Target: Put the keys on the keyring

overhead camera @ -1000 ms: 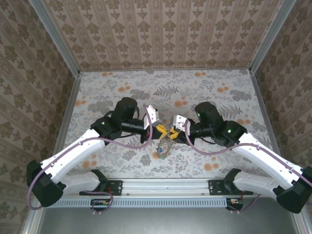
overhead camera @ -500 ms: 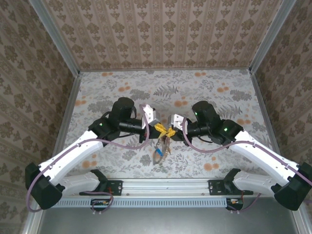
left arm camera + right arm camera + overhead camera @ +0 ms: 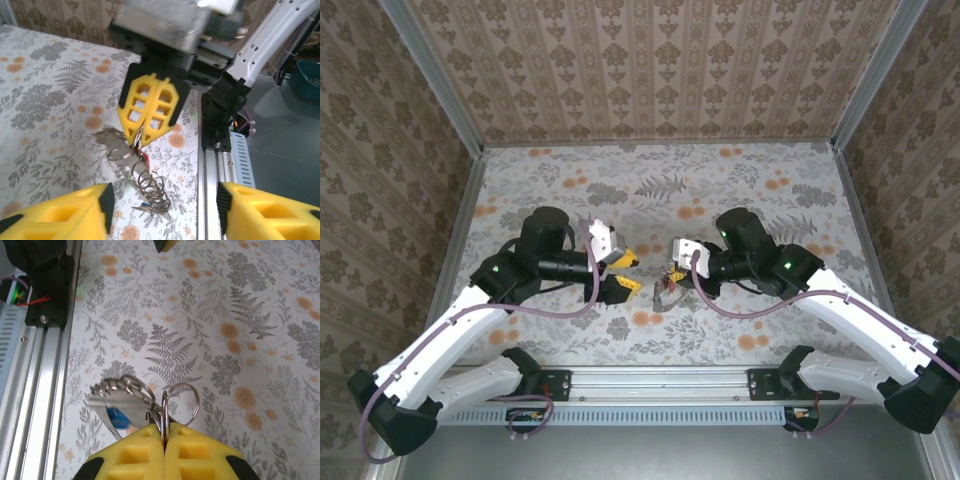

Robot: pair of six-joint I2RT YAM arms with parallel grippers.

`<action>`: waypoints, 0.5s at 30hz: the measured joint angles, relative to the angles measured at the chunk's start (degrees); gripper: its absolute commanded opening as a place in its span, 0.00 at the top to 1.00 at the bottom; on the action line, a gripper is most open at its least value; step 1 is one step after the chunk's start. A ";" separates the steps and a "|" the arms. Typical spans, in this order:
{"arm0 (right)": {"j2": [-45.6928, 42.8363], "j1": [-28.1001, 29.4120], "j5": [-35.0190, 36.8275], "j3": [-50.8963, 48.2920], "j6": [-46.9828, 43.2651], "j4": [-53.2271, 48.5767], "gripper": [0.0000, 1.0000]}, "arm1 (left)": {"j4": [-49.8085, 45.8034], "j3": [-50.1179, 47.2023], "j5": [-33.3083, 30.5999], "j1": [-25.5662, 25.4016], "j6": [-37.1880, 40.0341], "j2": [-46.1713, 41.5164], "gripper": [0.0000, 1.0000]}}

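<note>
My right gripper (image 3: 672,274) is shut on the keyring (image 3: 181,396), a thin metal loop that sticks out from between its yellow fingers (image 3: 200,455). The keys (image 3: 117,410) hang from the ring in a bunch with smaller rings; one has a blue head, and a little red shows in the left wrist view. The bunch (image 3: 665,292) dangles well above the table. My left gripper (image 3: 623,271) stands open a short way to the left of it and touches nothing. In the left wrist view the keys (image 3: 147,187) hang from the right gripper (image 3: 142,137), beyond my open left gripper (image 3: 165,206).
The floral table cover (image 3: 740,180) stretches out behind both arms. A metal rail (image 3: 660,380) with the arm bases runs along the near edge. Patterned walls enclose the table on three sides.
My left gripper has opened, let go of the bunch and drawn back to the left. The right gripper has shut on the ring and now carries the bunch alone.
</note>
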 measured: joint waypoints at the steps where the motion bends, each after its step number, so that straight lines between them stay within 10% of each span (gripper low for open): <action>1: 0.02 0.28 0.31 0.59 -0.63 -0.70 1.00 | 0.20 0.00 -0.37 0.00 -0.20 0.61 0.59; 5: 0.31 1.01 1.09 2.05 -1.70 -2.32 1.00 | 0.83 0.94 -0.76 -0.76 0.09 5.40 0.76; 15: 1.31 1.66 1.25 2.27 -1.90 -2.45 1.00 | 2.99 1.51 -1.46 -5.01 3.89 10.14 0.78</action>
